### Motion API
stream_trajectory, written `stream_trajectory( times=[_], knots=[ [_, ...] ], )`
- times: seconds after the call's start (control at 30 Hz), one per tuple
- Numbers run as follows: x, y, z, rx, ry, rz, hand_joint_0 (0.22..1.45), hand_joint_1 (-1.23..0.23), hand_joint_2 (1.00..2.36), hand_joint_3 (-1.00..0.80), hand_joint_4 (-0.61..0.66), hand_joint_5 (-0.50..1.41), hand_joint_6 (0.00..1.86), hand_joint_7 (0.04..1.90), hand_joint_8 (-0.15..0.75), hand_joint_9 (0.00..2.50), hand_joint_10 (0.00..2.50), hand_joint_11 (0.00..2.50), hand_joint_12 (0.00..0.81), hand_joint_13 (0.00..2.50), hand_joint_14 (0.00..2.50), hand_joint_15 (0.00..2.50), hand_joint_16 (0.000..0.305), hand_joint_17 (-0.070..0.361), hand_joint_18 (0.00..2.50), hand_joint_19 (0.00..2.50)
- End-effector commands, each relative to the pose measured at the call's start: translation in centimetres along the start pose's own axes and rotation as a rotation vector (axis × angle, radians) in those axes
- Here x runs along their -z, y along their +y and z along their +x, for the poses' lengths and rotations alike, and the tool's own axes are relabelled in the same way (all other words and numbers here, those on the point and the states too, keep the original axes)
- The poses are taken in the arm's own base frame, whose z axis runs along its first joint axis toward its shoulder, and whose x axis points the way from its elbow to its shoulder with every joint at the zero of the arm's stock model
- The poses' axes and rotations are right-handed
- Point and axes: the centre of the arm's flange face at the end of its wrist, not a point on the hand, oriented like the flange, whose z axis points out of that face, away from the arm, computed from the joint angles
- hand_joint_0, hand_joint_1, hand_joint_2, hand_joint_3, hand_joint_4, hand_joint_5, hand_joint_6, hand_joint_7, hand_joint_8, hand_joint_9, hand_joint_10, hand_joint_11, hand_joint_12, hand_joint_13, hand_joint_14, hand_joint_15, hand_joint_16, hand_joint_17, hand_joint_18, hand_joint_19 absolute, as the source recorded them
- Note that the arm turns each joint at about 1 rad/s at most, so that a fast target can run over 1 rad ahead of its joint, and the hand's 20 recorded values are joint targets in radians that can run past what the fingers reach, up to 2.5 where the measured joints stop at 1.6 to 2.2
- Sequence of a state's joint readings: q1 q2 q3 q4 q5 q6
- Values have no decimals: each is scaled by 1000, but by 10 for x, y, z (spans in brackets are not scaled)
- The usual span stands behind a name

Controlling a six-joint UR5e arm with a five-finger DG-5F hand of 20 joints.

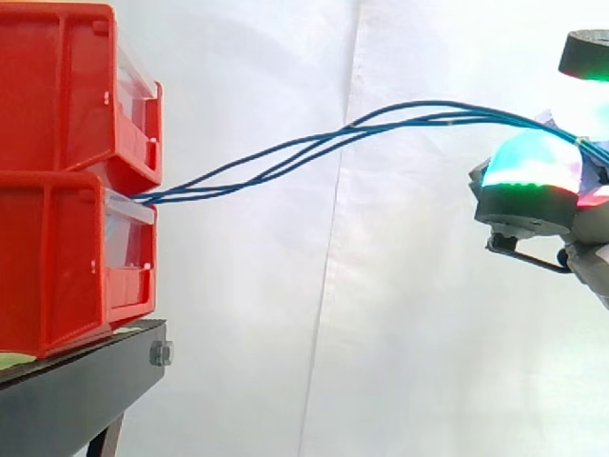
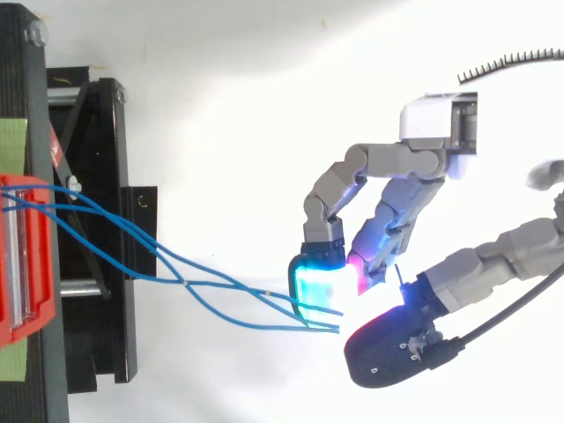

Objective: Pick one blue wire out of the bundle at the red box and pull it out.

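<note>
Three thin blue wires (image 1: pixel 285 152) leave the gap between two stacked red bins (image 1: pixel 67 181) and arc up to the right. Their far ends (image 2: pixel 330 326) come together at my hand (image 2: pixel 414 159), which reaches in from the right. The fingers are curled, and the cyan-green glowing pad (image 2: pixel 313 280) and the dark-backed thumb (image 2: pixel 392 348) close on the wire ends. In the side view the wires run over the top of the glowing pad (image 1: pixel 533 171). I cannot tell whether one wire or all of them are pinched.
The bins stand on a black stand (image 1: pixel 86 390) at the left, with its frame (image 2: pixel 97 229) under the wires' first stretch. A white curtain (image 1: pixel 381 314) hangs behind. Open air lies between the stand and the hand.
</note>
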State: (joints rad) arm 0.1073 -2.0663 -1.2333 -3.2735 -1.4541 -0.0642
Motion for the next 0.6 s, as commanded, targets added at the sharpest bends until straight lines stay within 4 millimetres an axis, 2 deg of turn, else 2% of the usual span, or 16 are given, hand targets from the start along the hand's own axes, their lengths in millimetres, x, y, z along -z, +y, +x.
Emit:
stream_trajectory(
  times=[0.0,0.07,0.13,0.23,0.43,0.57],
  knots=[
    [0,0,0,-1,-1,0,618,-770,1013,-295,182,-193,996,843,352,893,6,806,424,892,15,487,52,116,890,476],
    [0,0,0,-1,-1,0,604,-734,1013,-288,167,-188,989,877,356,903,9,795,423,892,15,491,52,117,876,487],
    [0,0,0,-1,-1,0,581,-652,1010,-296,180,-177,984,812,362,922,8,763,438,898,15,498,56,126,875,491],
    [-1,-1,0,-1,-1,2,551,-558,1007,-344,200,-164,963,814,376,938,8,742,455,900,16,502,59,132,861,502],
    [0,0,0,-2,-2,-3,485,-474,1000,-492,204,-163,952,856,378,933,8,749,453,877,14,505,59,132,832,517],
    [-1,1,1,-2,0,-6,443,-477,1000,-500,212,-158,951,846,397,945,7,743,476,885,14,509,63,142,856,501]
  ],
)
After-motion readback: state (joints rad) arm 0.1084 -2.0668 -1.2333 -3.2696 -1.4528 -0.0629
